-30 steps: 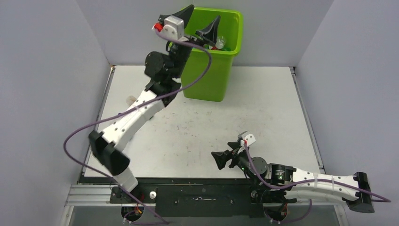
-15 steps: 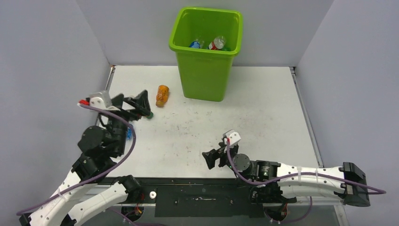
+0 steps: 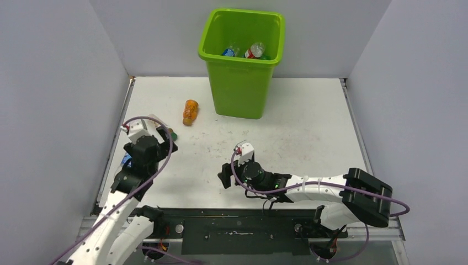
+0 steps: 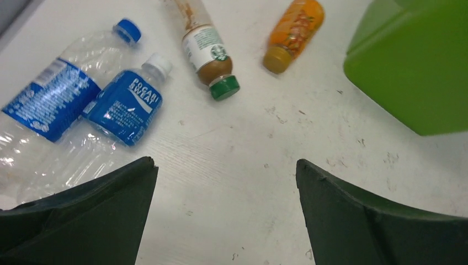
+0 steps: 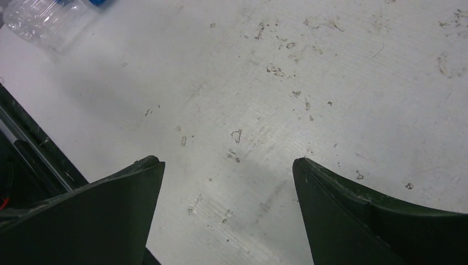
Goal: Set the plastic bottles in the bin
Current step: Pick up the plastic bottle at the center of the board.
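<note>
The lime-green bin (image 3: 241, 83) stands at the back of the table with several bottles (image 3: 255, 51) inside; its side also shows in the left wrist view (image 4: 414, 61). An orange bottle (image 3: 190, 112) (image 4: 295, 27) lies left of the bin. In the left wrist view, a brown bottle with a green cap (image 4: 207, 47), a small blue-labelled bottle (image 4: 129, 99) and a large clear crushed bottle (image 4: 49, 99) lie beyond the fingers. My left gripper (image 3: 164, 141) (image 4: 226, 165) is open and empty, well above the table. My right gripper (image 3: 223, 176) (image 5: 227, 163) is open and empty over bare table.
Grey walls close in the table on the left, back and right. The table's near edge and black rail (image 5: 33, 149) lie just on the near side of my right gripper. A clear bottle (image 5: 49, 19) shows at the top left of the right wrist view.
My left arm has pulled back from over the bin and come down at the left side near the bottles. My right gripper has moved left and farther onto the table.
</note>
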You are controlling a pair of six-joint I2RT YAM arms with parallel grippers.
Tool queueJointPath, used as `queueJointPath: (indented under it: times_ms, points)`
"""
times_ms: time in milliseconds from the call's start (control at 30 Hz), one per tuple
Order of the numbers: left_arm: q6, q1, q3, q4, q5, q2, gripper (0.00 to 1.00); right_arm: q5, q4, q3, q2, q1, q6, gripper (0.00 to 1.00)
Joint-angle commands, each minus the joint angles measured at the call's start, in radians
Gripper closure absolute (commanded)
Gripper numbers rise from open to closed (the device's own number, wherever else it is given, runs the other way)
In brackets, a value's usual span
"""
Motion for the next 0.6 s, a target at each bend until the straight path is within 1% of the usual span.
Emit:
queueJointPath:
  times_ms: [0,67,167,333,500,533,567]
  points:
    - [-0.233,0.300,0.046,0.086,0.398,0.199,0.04,-0.094,0.119,0.039,0.032,-0.034,0.052,0.10]
    - [-0.307,0.376,0.086,0.096,0.430,0.329,0.04,-0.104,0.131,0.021,0.032,-0.032,0.063,0.10]
    - [-0.355,0.388,0.167,0.108,0.359,0.461,0.04,-0.108,0.141,-0.031,0.004,-0.028,0.073,0.10]
    - [-0.392,0.412,0.282,0.122,0.240,0.616,0.04,-0.081,0.102,-0.099,-0.082,-0.019,0.077,0.10]
    - [-0.449,0.437,0.510,-0.022,0.184,0.808,0.04,-0.055,0.048,-0.131,-0.157,-0.016,0.067,0.10]
    - [-0.453,0.465,0.556,-0.057,0.179,0.844,0.04,-0.052,0.041,-0.134,-0.167,-0.016,0.065,0.10]
    - [-0.455,0.472,0.603,-0.091,0.174,0.881,0.04,-0.052,0.037,-0.136,-0.172,-0.017,0.063,0.10]
